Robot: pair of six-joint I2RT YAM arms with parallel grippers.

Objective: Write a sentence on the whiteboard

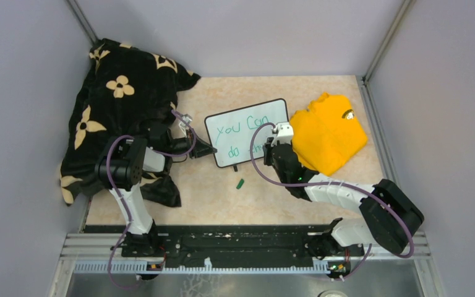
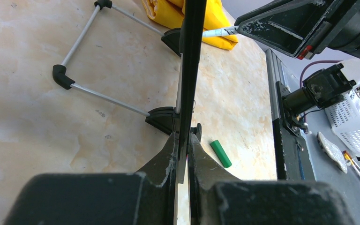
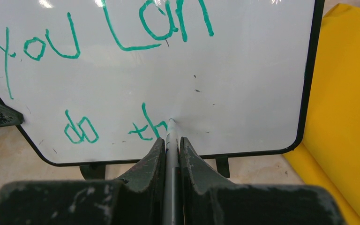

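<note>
Green handwriting (image 3: 110, 33) on the whiteboard (image 3: 253, 84) reads "You Can do th".

At the centre of the top view, the whiteboard (image 1: 260, 111) is white with a thin black frame and teal-green writing (image 1: 236, 129). To its right lies an orange-yellow cloth (image 1: 328, 133). In the upper left, a blanket (image 1: 124, 86) is black with cream flower motifs. The bench (image 1: 222, 201) is mottled beige, and a small cap (image 1: 240, 184) on it is green. The marker (image 3: 171, 133) is pale grey. The 2 cables (image 1: 252, 154) are purple.
</note>
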